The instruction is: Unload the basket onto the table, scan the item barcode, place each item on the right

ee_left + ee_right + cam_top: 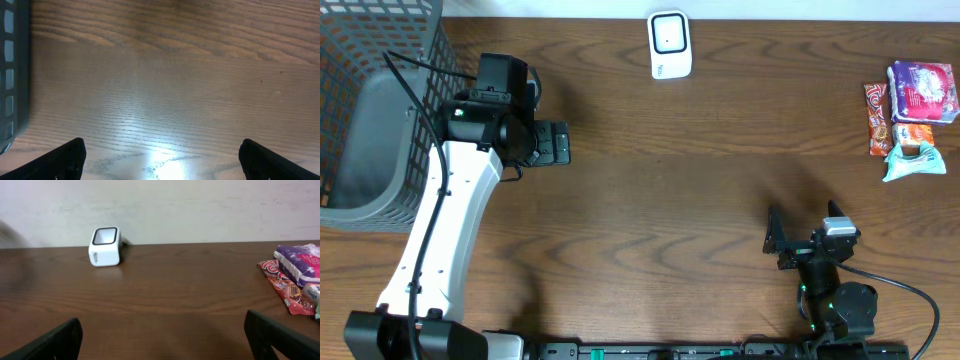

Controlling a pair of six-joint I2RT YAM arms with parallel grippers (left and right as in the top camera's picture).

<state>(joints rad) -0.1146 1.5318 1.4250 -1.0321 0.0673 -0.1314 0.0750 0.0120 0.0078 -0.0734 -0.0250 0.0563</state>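
Observation:
The white barcode scanner (670,45) stands at the back middle of the table; the right wrist view has the scanner (105,246) far ahead on the left. The items lie at the far right: a purple pack (923,90), an orange-red bar (877,118) and a teal pack (913,160). In the right wrist view the purple pack (300,260) and red bar (282,285) sit at the right edge. My left gripper (557,143) (162,155) hangs open over bare wood beside the basket. My right gripper (805,228) (162,332) stands open near the front right, holding nothing.
A grey mesh basket (365,120) fills the back left corner, and its wall (12,75) shows at the left edge of the left wrist view. A pale wall rises behind the table's far edge.

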